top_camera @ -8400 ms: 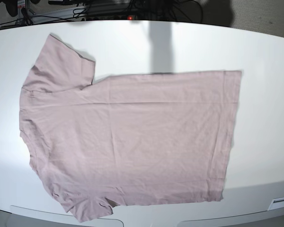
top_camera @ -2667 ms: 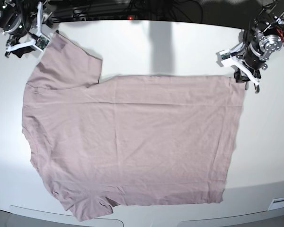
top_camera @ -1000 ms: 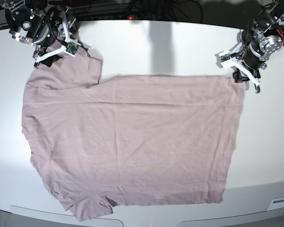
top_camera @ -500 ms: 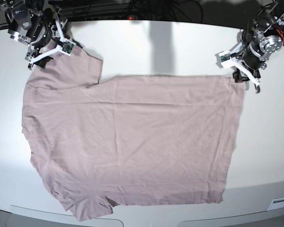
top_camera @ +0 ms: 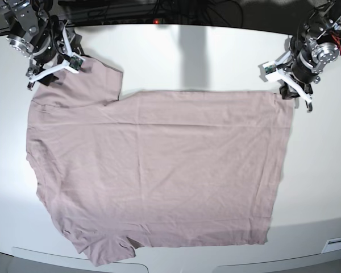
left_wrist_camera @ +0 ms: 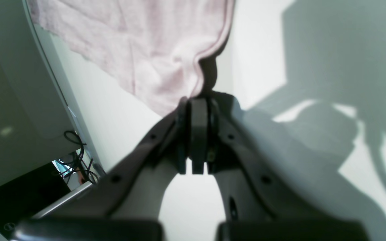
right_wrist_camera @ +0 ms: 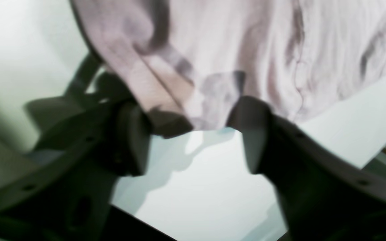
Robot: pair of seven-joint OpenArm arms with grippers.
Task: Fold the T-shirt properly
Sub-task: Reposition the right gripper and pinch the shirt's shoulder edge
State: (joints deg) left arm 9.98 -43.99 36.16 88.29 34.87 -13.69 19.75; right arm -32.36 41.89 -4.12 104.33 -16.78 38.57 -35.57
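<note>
Fabric covers most of the white table (top_camera: 216, 51): the T-shirt (top_camera: 159, 170), a dusty mauve-pink one, lies spread flat and face-down or face-up I cannot tell, with its hem toward the base view's right and its shoulders and sleeves toward the left. One sleeve points to the far left corner, the other lies at the near edge of the table.

The left gripper (top_camera: 288, 90) sits at the far right corner of the shirt, right at the hem's corner. In the left wrist view its jaws are pressed together, and the hemmed edge of the pink cloth (left_wrist_camera: 152, 50) runs down into the closed tips (left_wrist_camera: 196, 107), so it is clamped on the T-shirt's corner. The cloth rises in a small fold just above the pinch.

The right gripper (top_camera: 51, 73) is at the far sleeve on the base view's left. In its wrist view, which is blurred, the two fingers (right_wrist_camera: 129, 140) stand apart, with the sleeve's doubled hem (right_wrist_camera: 166, 100) lying between them and against the finger on that view's left. The jaws are not yet pressed onto the cloth; a gap shows beside the other finger.

Cables and dark equipment (top_camera: 131, 11) lie beyond the table's far edge.
</note>
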